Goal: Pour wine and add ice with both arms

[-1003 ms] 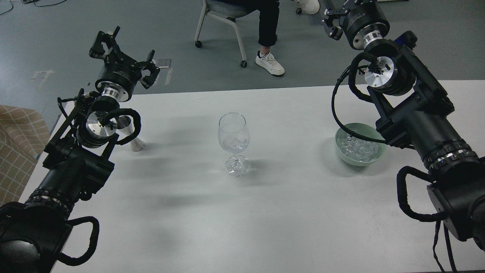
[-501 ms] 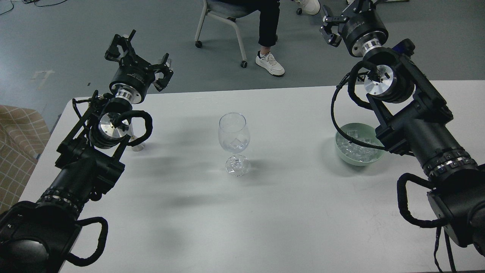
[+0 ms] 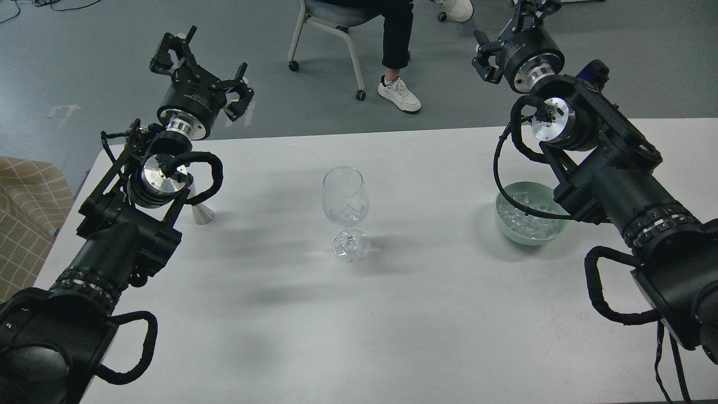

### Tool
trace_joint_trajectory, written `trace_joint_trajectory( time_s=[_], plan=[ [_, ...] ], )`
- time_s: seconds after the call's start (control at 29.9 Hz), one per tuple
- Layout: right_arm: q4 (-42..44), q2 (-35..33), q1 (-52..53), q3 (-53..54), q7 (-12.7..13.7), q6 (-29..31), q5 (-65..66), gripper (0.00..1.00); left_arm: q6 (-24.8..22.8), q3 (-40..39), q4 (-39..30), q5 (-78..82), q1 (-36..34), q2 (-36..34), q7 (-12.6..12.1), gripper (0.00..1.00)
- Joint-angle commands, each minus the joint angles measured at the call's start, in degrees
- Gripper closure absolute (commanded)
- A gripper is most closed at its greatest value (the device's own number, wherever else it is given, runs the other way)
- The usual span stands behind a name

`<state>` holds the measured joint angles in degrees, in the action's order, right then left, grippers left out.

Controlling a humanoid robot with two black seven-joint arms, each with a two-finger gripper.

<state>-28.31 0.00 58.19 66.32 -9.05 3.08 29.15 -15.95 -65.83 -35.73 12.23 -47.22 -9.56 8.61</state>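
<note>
A clear wine glass (image 3: 345, 193) stands upright at the table's middle. Its bowl is empty; I cannot make out any wine in it. Ice fills a pale green bowl (image 3: 507, 230) at the right, partly behind my right arm. A silver cone-shaped measuring cup (image 3: 201, 211) stands at the left, mostly hidden by my left arm. My left gripper (image 3: 205, 64) is open and empty, raised beyond the table's far left edge. My right gripper (image 3: 505, 31) is open and empty, high beyond the far edge at the top right.
The white table (image 3: 392, 314) spans the view. A seated person's legs (image 3: 395, 50) and a wheeled chair (image 3: 325, 33) are on the grey floor beyond the far edge. A checked tan cloth (image 3: 22, 219) lies off the table's left side.
My left gripper rose and swung right, ending above the far left corner. My right gripper came down and left into fuller view. Glass, bowl and measuring cup stayed put.
</note>
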Motion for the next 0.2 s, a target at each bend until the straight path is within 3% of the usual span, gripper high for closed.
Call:
trace_joint_trajectory(
  time_s=[0.0, 0.17],
  plan=[
    [-0.08, 0.00, -0.09, 0.13, 0.00, 0.00, 0.03, 0.00, 0.04, 0.00, -0.04, -0.01, 0.03, -0.02, 0.01, 0.02],
    [-0.08, 0.00, 0.00, 0.21, 0.00, 0.17, -0.05, 0.00, 0.13, 0.00, 0.04, -0.01, 0.20, -0.02, 0.01, 0.02]
  ],
)
